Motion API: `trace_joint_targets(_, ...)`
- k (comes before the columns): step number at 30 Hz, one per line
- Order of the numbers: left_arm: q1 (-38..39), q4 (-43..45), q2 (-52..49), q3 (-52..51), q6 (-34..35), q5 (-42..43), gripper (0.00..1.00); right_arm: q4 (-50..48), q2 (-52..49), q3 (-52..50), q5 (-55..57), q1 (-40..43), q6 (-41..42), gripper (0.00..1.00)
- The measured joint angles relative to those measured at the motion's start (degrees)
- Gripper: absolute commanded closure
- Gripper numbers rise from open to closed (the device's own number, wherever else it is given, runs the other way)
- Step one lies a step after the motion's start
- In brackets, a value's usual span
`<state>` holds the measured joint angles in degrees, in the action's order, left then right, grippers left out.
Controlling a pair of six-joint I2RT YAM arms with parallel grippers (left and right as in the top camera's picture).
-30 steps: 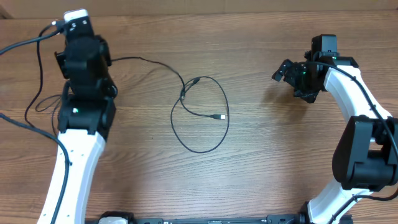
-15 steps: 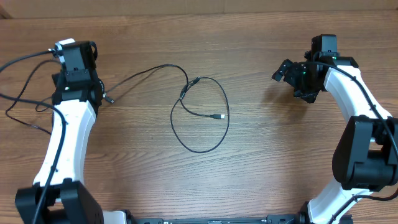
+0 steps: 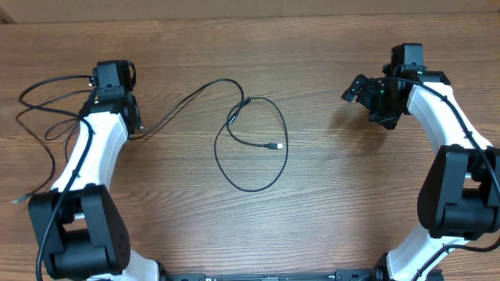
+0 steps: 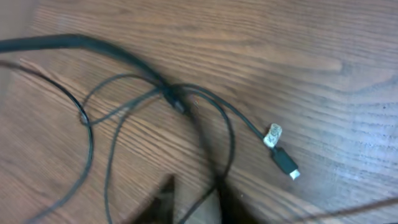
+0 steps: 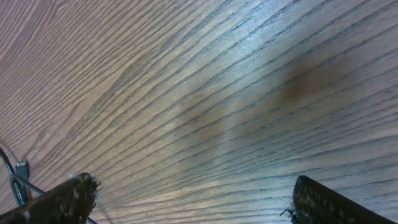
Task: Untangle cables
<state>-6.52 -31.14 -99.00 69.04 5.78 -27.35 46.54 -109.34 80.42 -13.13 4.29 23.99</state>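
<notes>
My left arm reaches out along the left edge of the table [image 3: 351,203], bent at the elbow, with my left gripper [image 3: 131,117] pointed down at the wood. My right arm curls in from the right edge, and my right gripper [image 3: 355,88] is turned toward the middle, near the far edge.

My right fingers [image 5: 74,194] are spread wide, with only bare wood grain between them. From above, my left arm covers its own fingers. In the wrist view they are dark smears at the bottom edge, so I cannot tell whether they are released or pinching a cord.

A cable loop [image 3: 286,144] lies about mid-table with a small plug [image 3: 273,146] inside it. A thin strand [image 3: 187,94] runs from the top of the loop toward my left gripper. Whether loop and strand are one cord or two crossing, I cannot tell.

Under my left wrist sits a tangle [image 4: 174,99] of thin cords bunched at one point. A black plug [image 4: 285,165] with a pale tag [image 4: 272,134] lies beside it. That view is blurred. More thin loops [image 3: 47,86] spill past my left arm toward the left edge, one tail ending just short of it.
</notes>
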Motion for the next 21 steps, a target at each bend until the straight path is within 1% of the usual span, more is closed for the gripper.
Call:
trace_joint_targets(2, 0.0, -0.26, -0.52, 0.0, 0.11, 0.57, 0.28, 0.0, 0.0, 0.0, 0.02, 0.0, -0.02, 0.0)
trace_joint_targets(4, 0.0, -0.57, -0.81, 0.0, 0.24, 2.19, 0.23, -0.02, 0.0, 0.0, 0.02, 0.0, -0.02, 0.0)
trace_joint_targets(9, 0.0, -0.81, -0.79, 0.04, 0.28, 6.54, 0.14, -0.02, 0.0, 0.0, 0.04, 0.02, -0.02, 0.0)
trace_joint_targets(11, 0.0, -2.05, -0.79, 0.79, 0.24, 8.52, 0.07, 0.0, 0.0, 0.0, 0.02, 0.0, 0.0, 0.0)
trace_joint_targets(12, 0.0, -2.64, -0.79, 1.27, 0.26, 9.29, 0.01, -0.02, 0.0, 0.0, 0.02, 0.0, -0.02, 0.0)
trace_joint_targets(13, 0.0, -3.23, -0.76, 1.99, 0.31, 10.36, 0.01, -0.02, 0.0, 0.0, 0.02, 0.0, 0.0, 0.0)
trace_joint_targets(16, 0.0, -4.9, 0.2, 5.73, 0.31, 17.7, 0.0, -0.04, 0.0, 0.0, 0.02, 0.0, -0.02, 0.0)
trace_joint_targets(21, 0.0, -4.9, 3.08, 7.98, 0.31, 32.17, 0.0, -0.02, 0.0, 0.0, 0.02, 0.0, -0.02, 0.0)
